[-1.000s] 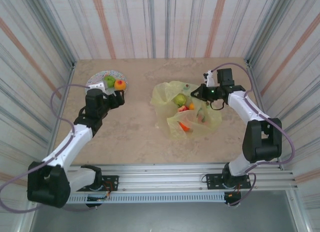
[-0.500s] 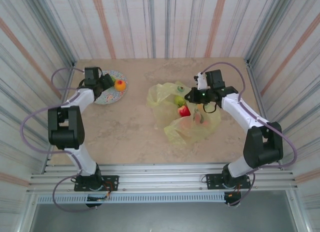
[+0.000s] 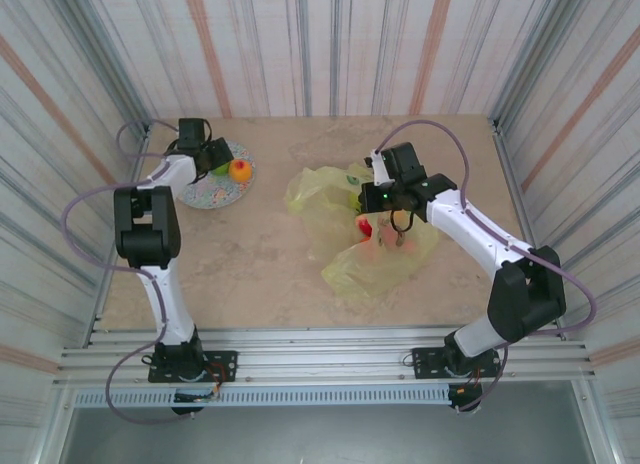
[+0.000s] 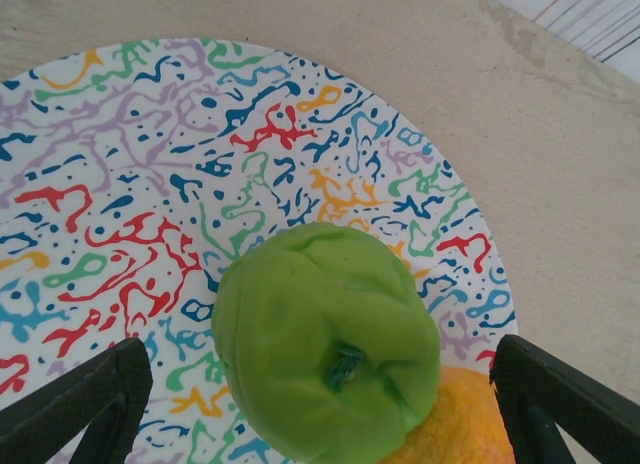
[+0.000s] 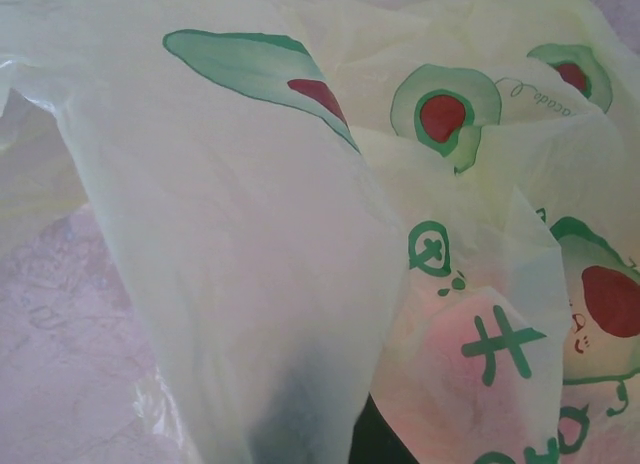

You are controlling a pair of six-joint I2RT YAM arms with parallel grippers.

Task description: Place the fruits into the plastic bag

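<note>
A green fruit [image 4: 325, 344] and a yellow-orange fruit [image 4: 455, 429] lie touching on the speckled plate [image 4: 150, 134]. My left gripper [image 4: 320, 414] hovers open just above them, its dark fingertips [image 4: 85, 399] either side of the green one. From above, the left gripper [image 3: 207, 154] sits at the plate's [image 3: 205, 195] far edge beside the green fruit [image 3: 220, 168] and the yellow-orange fruit [image 3: 240, 169]. The plastic bag [image 3: 370, 249] lies mid-table with a red fruit [image 3: 366, 227] inside. My right gripper [image 3: 373, 193] is shut on its upper rim; the film [image 5: 250, 234] drapes over the fingers.
Striped walls close in the table on three sides, and the plate lies near the far left corner. Bare tabletop [image 3: 270, 254] stretches between plate and bag. A pinkish fruit [image 5: 480, 384] shows through the printed film near the right fingers.
The left arm has swung out and reached up to the plate, ending over the green fruit. The right gripper has moved left, pulling the bag's rim with it.
</note>
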